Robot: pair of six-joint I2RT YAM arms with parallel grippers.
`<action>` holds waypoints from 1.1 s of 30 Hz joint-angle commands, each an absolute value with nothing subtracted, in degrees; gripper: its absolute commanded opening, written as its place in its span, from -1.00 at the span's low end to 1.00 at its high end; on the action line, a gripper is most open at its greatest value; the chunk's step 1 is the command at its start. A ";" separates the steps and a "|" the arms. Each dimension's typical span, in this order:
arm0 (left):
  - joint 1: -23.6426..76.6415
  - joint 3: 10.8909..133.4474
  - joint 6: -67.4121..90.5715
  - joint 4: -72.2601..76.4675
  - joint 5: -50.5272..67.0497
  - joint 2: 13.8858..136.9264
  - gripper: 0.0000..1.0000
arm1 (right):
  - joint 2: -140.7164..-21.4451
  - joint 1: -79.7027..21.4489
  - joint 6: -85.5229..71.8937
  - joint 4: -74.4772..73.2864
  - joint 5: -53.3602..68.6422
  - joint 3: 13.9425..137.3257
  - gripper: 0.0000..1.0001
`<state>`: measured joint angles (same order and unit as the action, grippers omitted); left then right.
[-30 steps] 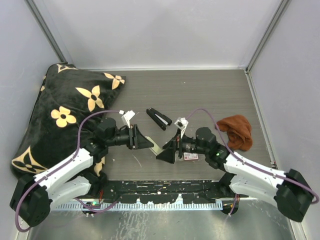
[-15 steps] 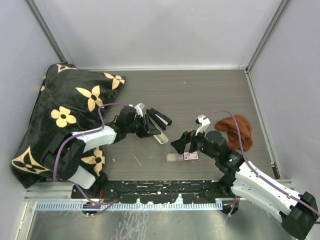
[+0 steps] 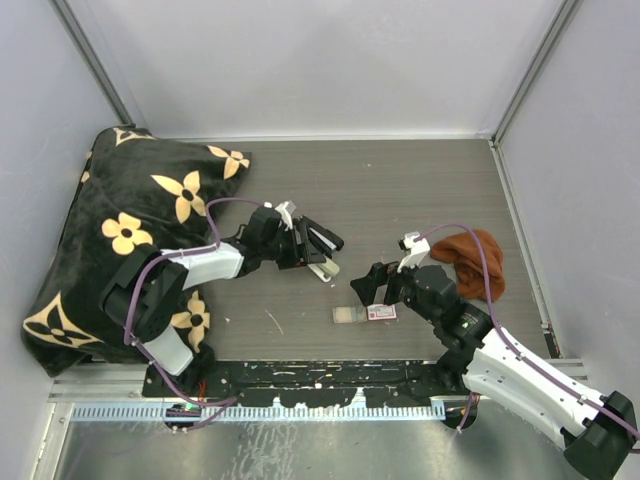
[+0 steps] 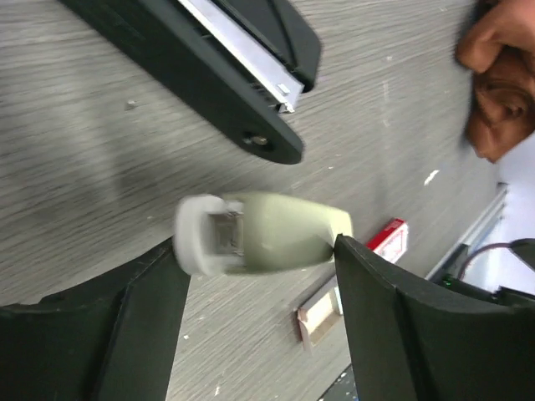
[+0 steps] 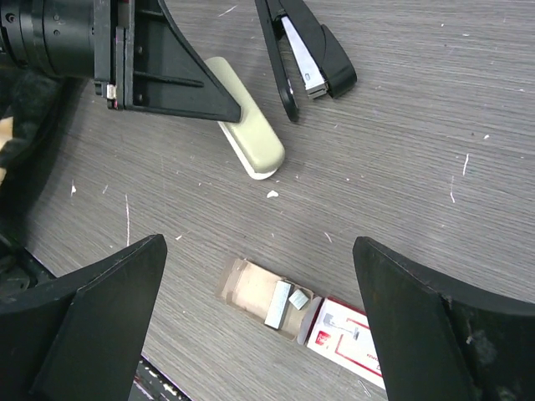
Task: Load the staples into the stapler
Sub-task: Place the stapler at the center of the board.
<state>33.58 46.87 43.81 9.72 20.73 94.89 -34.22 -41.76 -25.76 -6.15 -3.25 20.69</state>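
The grey table [image 3: 420, 180] is bearing an open stapler [image 3: 320, 237], cream-green oblong [image 5: 248, 119], tray [image 5: 245, 284] of staples [image 5: 277, 304], red-and-white box [image 5: 347, 334], brown cloth [image 3: 475, 260], flowered cushion [image 3: 130, 225].

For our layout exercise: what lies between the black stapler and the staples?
A cream-green oblong lies between the stapler and the staples, clearest in the right wrist view.

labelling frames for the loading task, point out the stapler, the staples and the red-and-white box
stapler [image 5: 303, 57], right wrist view, on its silver staple rail
staples [image 5: 277, 304], right wrist view, middle of the grey strip
red-and-white box [image 5: 344, 338], right wrist view, on its top face
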 commanded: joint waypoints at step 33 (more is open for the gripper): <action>-4.09 29.89 25.74 9.80 16.11 57.28 0.97 | -62.05 -5.31 -20.73 14.41 29.59 30.25 1.00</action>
<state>-6.24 30.68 27.49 5.13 10.92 55.88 -62.83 -0.10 -20.88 2.33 14.63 31.94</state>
